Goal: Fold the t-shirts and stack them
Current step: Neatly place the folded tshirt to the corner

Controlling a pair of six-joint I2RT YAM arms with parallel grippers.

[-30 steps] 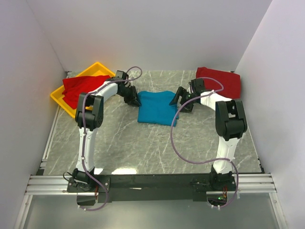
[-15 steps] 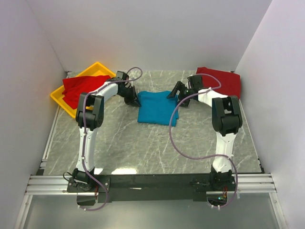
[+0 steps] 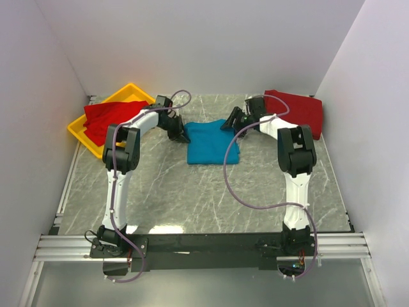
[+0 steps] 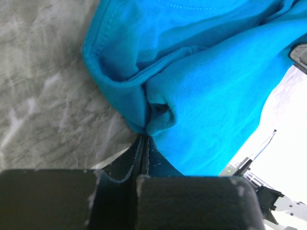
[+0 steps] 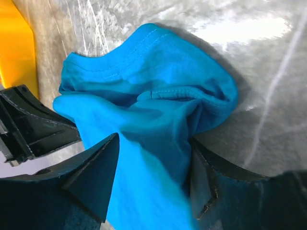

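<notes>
The teal t-shirt point(image 3: 213, 144) lies near the middle of the grey marbled table point(image 3: 192, 198), towards the far side, partly folded, and both arms reach in to its far edge from either side. The left gripper point(image 4: 144, 140) is at the shirt's far left corner. Its wrist camera shows the two fingers pressed tight together with a small fold of the hem pinched between the tips, low against the table top.

The right gripper point(image 5: 153, 158) is at the far right corner. Its fingers point(image 5: 93, 177) stand wider apart with a thick bunch of teal cloth filling the gap (a stitched hem shows just beyond the tips). It is still closing on that bunch, though from this angle I cannot see the pads bite. The two grippers sit near each other across the shirt's far edge, and the left one shows as a black shape at the left side of the right wrist view.

A red t-shirt point(image 3: 108, 117) is heaped loosely in the yellow tray point(image 3: 130, 87) at the far left corner, spilling over the tray's far left rim. A second red t-shirt point(image 3: 299, 109) lies flat and folded at the far right corner, just behind the right arm's wrist.
</notes>
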